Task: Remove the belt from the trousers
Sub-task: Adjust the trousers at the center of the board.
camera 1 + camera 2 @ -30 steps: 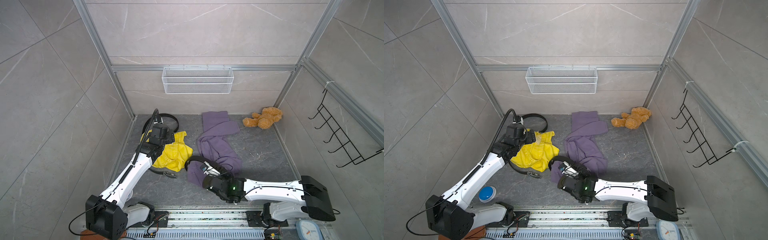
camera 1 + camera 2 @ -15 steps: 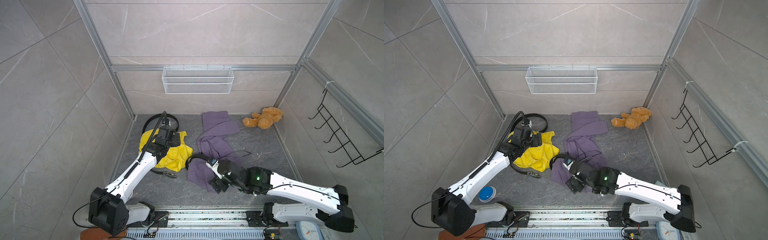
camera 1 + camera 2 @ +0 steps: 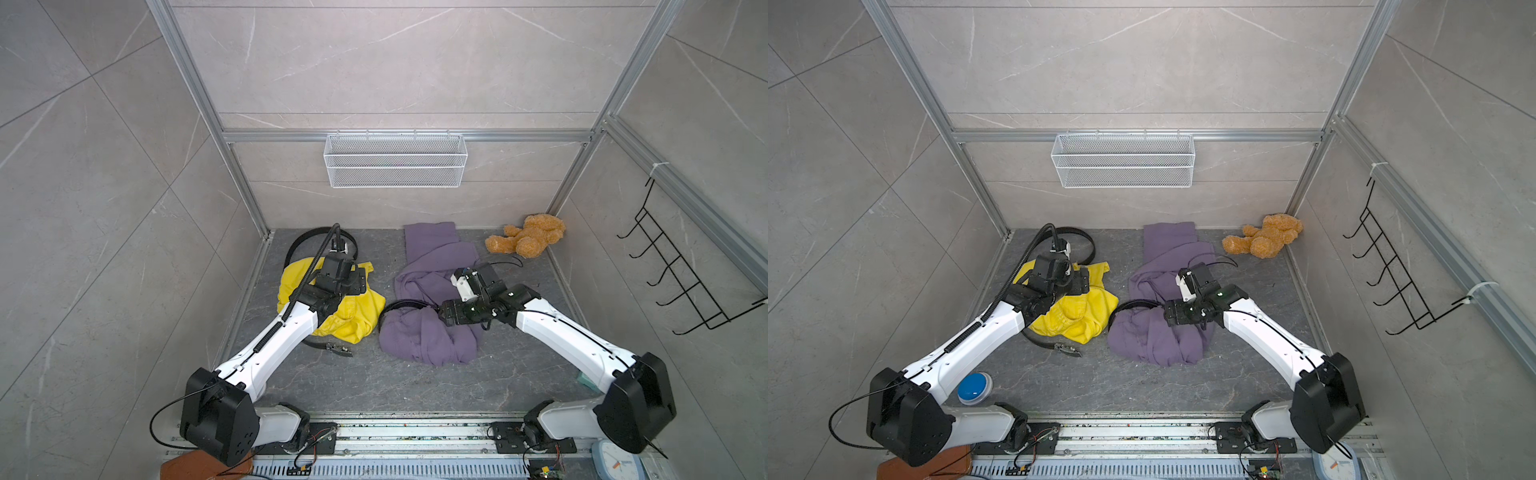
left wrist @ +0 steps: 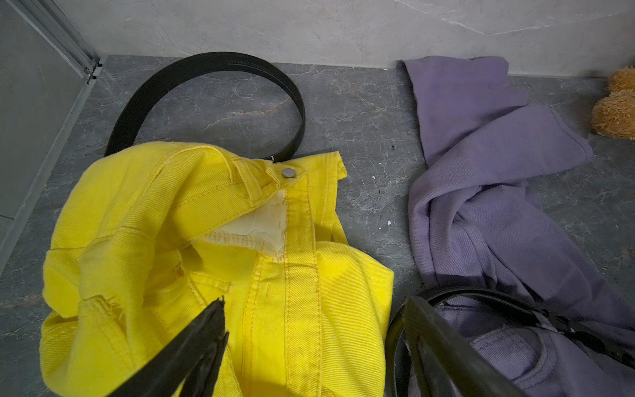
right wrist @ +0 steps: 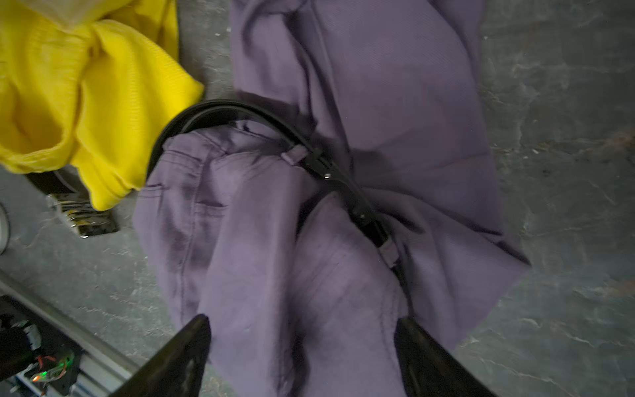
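Observation:
Purple trousers (image 3: 428, 332) lie crumpled mid-floor, with a black belt (image 5: 240, 110) threaded through their waist loops. The belt's loop (image 3: 399, 305) sticks out toward the yellow trousers (image 3: 353, 316). My right gripper (image 5: 302, 319) hovers open just above the purple cloth, a little short of that belt, holding nothing. A second black belt (image 4: 206, 65) arcs behind the yellow trousers (image 4: 206, 240), and its buckle (image 3: 340, 348) lies in front of them. My left gripper (image 4: 316, 306) stands open above the yellow trousers' fly, empty. In both top views it (image 3: 1077, 282) hangs over their waistband.
A brown teddy bear (image 3: 528, 241) lies in the back right corner. A white wire basket (image 3: 395, 166) hangs on the back wall and a black hook rack (image 3: 681, 291) on the right wall. A blue button (image 3: 974, 388) sits by the left arm's base. Walls close in on three sides.
My right arm has swung from the front over to the right. Its gripper came off the purple trousers' belt end and opened wider. My left gripper drifted slightly right over the yellow trousers.

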Available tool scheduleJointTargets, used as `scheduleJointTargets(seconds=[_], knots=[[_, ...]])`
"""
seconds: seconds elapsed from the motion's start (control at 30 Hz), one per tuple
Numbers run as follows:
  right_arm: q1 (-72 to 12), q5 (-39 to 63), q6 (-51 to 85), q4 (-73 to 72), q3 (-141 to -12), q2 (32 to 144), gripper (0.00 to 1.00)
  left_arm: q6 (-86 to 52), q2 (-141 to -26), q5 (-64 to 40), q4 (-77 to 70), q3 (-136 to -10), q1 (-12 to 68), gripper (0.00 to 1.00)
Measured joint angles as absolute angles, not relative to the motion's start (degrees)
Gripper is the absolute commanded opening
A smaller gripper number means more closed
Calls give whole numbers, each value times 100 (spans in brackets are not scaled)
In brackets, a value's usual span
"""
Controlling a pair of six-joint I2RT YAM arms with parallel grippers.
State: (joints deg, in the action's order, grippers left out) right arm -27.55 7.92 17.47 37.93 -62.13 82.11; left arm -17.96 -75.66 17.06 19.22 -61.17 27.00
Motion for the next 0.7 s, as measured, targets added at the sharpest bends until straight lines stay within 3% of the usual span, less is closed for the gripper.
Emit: scheduleJointTargets(seconds=[0.3, 0.33, 0.4, 0.43, 0.5, 0.57, 0.7], knots=[[-2445, 451, 1304, 3450, -6333, 9839, 72, -1778, -7730, 1608, 1929, -6119, 2777, 83], [-2445, 550, 1271, 3389, -6333, 9926, 66, -1776, -7730, 1605, 1929, -6128, 2777, 83], [-2447, 790, 1232, 3280, -6335, 10090, 34, -1761, -7734, 1603, 1933, -6149, 2777, 83], [-2453, 880, 1188, 3223, -6337, 10169, 24, -1750, -7741, 1599, 1931, -6167, 2777, 83], [-2467, 954, 1160, 3140, -6331, 10230, 10, -1734, -7765, 1594, 1929, -6206, 2777, 83], [-2488, 928, 1105, 2921, -6257, 10165, 1, -1726, -7802, 1588, 1933, -6252, 2777, 83], [-2587, 572, 989, 2532, -5883, 9539, 0, -1597, -7830, 1417, 1931, -6359, 2779, 83]])
